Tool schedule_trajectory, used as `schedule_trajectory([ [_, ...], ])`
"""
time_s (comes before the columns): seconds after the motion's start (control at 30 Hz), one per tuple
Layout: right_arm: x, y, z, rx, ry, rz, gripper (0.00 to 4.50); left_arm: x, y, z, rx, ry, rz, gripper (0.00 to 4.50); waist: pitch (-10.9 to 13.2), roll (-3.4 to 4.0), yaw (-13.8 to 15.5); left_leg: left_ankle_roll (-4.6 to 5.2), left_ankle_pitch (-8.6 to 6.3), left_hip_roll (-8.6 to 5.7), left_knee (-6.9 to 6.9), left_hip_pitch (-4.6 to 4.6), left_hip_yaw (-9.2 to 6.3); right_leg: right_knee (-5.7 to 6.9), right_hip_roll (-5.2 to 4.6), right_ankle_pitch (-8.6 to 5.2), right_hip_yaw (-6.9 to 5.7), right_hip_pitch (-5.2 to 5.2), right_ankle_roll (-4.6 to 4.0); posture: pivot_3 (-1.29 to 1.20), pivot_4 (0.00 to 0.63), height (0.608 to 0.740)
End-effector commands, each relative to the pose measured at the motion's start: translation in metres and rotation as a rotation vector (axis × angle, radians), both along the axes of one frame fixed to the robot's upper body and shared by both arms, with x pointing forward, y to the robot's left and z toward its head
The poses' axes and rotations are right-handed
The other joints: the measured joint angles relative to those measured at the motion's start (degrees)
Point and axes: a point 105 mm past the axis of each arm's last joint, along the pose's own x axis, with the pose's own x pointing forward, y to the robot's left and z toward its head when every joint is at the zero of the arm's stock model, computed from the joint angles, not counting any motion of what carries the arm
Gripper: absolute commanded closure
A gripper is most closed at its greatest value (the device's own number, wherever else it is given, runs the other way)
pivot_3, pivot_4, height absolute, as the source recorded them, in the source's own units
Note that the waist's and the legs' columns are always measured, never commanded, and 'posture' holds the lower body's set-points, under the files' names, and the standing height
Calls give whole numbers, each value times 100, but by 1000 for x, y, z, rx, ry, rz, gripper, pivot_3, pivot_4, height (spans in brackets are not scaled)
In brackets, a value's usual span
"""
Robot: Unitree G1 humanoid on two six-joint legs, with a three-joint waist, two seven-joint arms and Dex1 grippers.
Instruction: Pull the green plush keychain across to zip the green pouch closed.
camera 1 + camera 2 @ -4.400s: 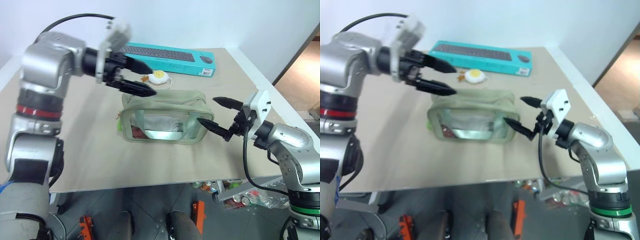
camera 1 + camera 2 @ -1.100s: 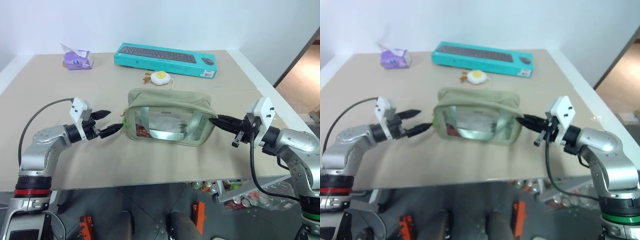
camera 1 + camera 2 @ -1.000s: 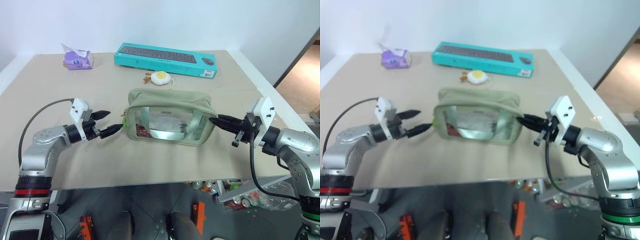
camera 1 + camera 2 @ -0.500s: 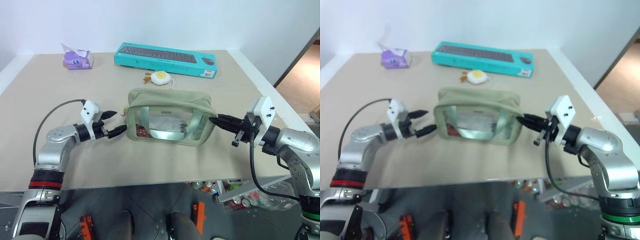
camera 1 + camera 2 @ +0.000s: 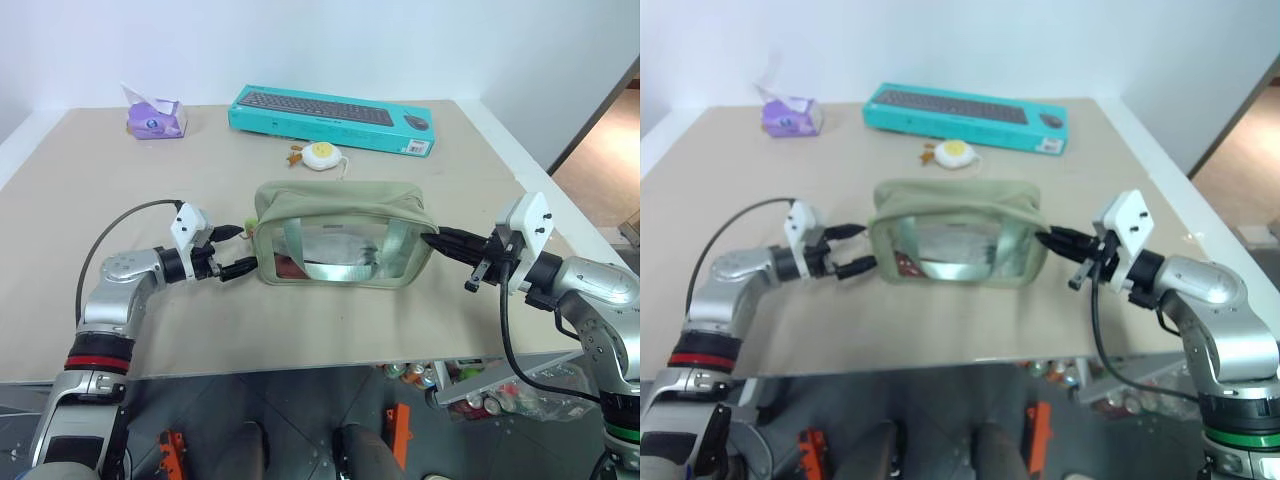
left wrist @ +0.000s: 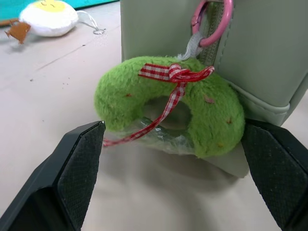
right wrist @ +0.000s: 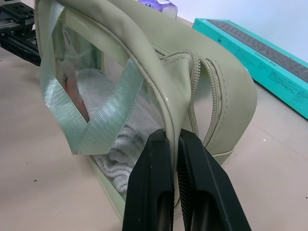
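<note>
Two grippers bracket the green pouch [image 5: 343, 235], which sits mid-table, at six o'clock from the teal keyboard box [image 5: 333, 117]. At the pouch's three o'clock end, the right gripper [image 7: 174, 144] is pinched tight on the fabric edge, apparently anchoring the bag against the coming pull. At its nine o'clock end, the left gripper [image 5: 238, 250] stands wide, fingers flanking the green plush keychain [image 6: 169, 106] without clasping it. This charm is a fuzzy green ring with a red gingham bow, hanging from a pink clip [image 6: 212, 25] against the pouch's end wall.
</note>
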Motion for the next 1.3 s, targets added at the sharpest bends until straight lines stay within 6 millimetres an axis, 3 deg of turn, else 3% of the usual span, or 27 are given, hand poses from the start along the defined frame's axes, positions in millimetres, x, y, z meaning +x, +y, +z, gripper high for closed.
schedule_trajectory([
  [0.03,-5,2,14,-7,-54,13,4445,6,-2,14,-5,-72,16,0,0,0,0,0,0,0,0,0,0,0,0,0,0,0,0,0,150,740],
  [0.3,-4,3,14,-9,-52,17,4445,0,-12,10,-25,-55,-28,0,0,0,-1,0,0,0,-2,0,0,0,0,6,0,0,12,0,150,740],
  [0.33,-4,3,14,-10,-51,18,4500,-1,-13,9,-22,-56,-35,516,0,0,-1,0,0,0,-2,0,0,0,0,6,0,0,11,0,150,740],
  [0.47,-4,4,14,-13,-52,21,4500,1,-13,10,-49,-48,-15,1732,0,0,-1,0,0,-1,-1,0,-1,0,0,6,0,0,11,0,150,740],
  [0.53,-4,4,14,-14,-51,23,4500,1,-14,9,-49,-50,-13,2575,0,0,0,0,0,0,-1,0,-1,0,1,6,0,0,10,0,150,740],
  [0.73,-5,5,13,-14,-49,25,4500,2,-14,10,-43,-65,-8,4459,0,0,0,0,0,0,-1,0,-1,0,1,7,0,0,12,0,150,740],
  [0.87,-5,5,13,-14,-49,26,4500,5,-9,17,-49,-100,21,4459,0,0,0,0,0,0,-1,0,-1,0,1,7,0,0,12,0,150,740],
  [1.07,-6,5,13,-14,-48,26,4500,6,1,49,-91,-183,56,4459,0,-1,-1,0,0,0,-1,0,-1,0,1,8,0,0,14,0,150,740],
  [1.3,-5,4,13,-14,-46,26,4500,-15,-4,93,-112,-267,9,4459,1,-1,-2,0,0,1,-2,1,-1,-1,1,8,0,0,14,0,150,740],
])
